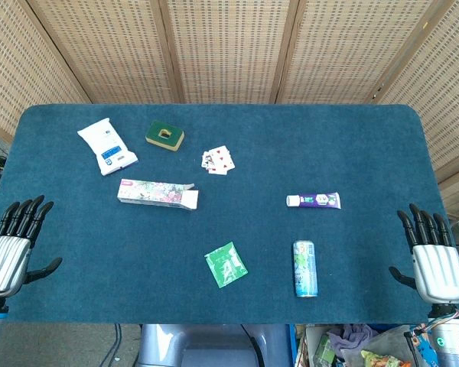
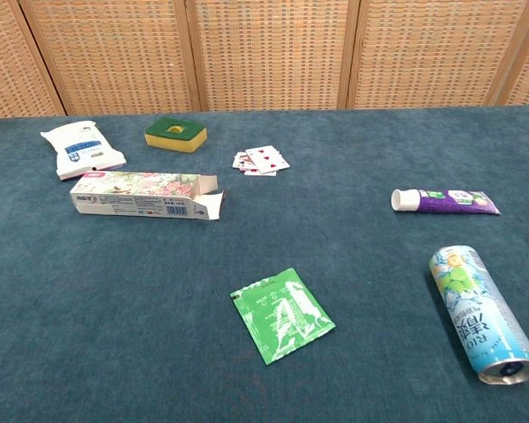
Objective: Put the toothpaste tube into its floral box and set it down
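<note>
Floral box (image 1: 157,193) lies flat on the bench (image 1: 352,138), left of centre, long side running left-right. Its right-end flaps are open; the inside is not visible from either view, so contents can't be confirmed. Toothpaste tube (image 1: 314,200) lies outside it, well apart on the right half of the bench, white cap pointing left toward the box.

Left hand (image 1: 11,248) sits at the near left edge of the bench, fingers extended and spread, holding nothing. Right hand (image 1: 432,256) is at the near right edge, same posture: fingers apart, empty. Neither touches any item. Both show only in the head view.

Other items:
- white wipes pack (image 1: 107,146) at far left, just behind the box.
- green-and-yellow sponge (image 1: 164,134) to the right of the pack.
- small fan of playing cards (image 1: 217,160) behind the gap between box and tube.
- green sachet (image 1: 226,264) near the front, centre.
- drink can (image 1: 304,268) on its side in front of the tube, lengthwise toward the robot.

The stretch of bench directly between the box's open end and the tube has bare cloth; cards sit behind that line, sachet and can in front of it.
</note>
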